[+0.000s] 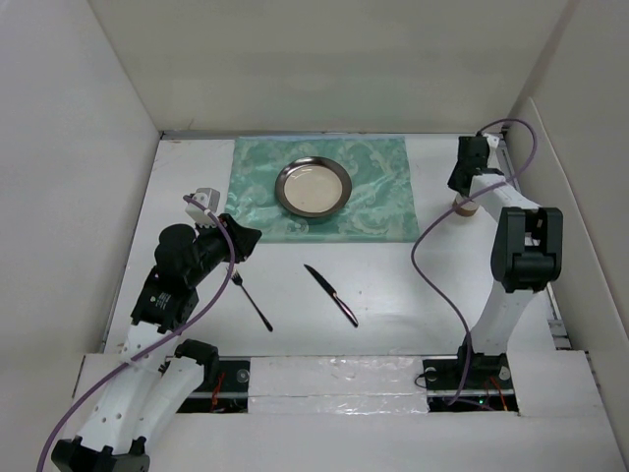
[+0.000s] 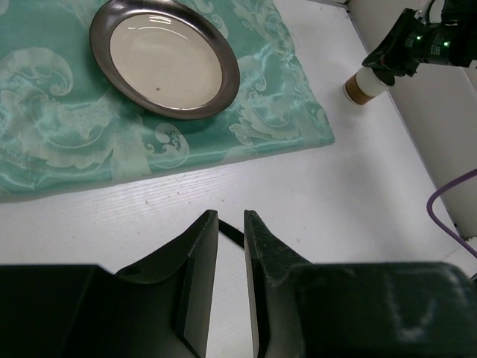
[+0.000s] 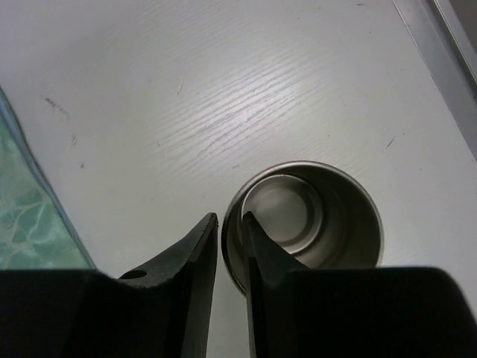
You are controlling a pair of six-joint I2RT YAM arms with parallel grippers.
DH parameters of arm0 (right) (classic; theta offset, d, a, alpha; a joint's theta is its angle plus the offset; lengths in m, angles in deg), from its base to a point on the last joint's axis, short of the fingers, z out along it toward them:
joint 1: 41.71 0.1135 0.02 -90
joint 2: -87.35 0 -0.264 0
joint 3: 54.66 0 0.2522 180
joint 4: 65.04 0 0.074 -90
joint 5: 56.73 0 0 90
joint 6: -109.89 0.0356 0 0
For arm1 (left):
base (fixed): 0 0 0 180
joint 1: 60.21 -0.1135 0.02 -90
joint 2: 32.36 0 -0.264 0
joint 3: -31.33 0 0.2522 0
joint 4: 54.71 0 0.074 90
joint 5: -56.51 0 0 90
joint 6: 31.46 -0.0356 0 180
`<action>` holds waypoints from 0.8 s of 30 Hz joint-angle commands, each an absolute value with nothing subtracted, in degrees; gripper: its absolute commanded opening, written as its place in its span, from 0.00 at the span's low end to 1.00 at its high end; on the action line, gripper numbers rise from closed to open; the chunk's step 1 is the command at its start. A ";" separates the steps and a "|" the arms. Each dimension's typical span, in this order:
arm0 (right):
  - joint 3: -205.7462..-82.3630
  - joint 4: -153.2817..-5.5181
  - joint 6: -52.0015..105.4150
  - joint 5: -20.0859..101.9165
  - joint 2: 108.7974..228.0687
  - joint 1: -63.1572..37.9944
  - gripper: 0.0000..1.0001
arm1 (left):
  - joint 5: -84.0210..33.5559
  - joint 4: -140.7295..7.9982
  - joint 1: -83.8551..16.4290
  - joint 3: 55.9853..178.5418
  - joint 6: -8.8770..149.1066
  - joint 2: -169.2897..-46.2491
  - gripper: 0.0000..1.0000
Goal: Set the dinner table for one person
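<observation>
The right jaws are pinching the cup (image 3: 298, 209) by its rim, likely to lift it; the left jaws are hanging a little open, empty.

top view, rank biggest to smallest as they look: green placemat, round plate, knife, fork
1. green marbled cloth placemat
2. round silver-rimmed plate
3. dark table knife and thin metal fork: these look much alike in length, so they are not ranked against each other.

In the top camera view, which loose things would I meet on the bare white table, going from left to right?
fork → knife → cup
</observation>
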State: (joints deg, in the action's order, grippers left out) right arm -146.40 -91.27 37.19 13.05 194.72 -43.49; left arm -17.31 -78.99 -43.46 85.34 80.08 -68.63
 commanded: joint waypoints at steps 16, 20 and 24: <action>-167.97 -91.71 26.40 8.12 198.34 -33.36 0.00 | -15.92 -76.47 -43.78 87.46 79.89 -71.12 0.18; -184.06 -98.31 23.06 10.33 210.12 -30.55 0.00 | -16.79 -76.56 -43.78 87.46 79.80 -71.12 0.19; -198.47 -103.05 20.60 11.74 218.65 -29.32 0.00 | -16.80 -76.91 -43.78 87.46 79.72 -72.18 0.19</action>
State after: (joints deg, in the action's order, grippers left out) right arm -192.12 -97.42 24.49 10.34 214.72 -29.72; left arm -16.96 -78.77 -43.46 85.34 80.08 -71.96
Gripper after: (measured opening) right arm 0.044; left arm 0.183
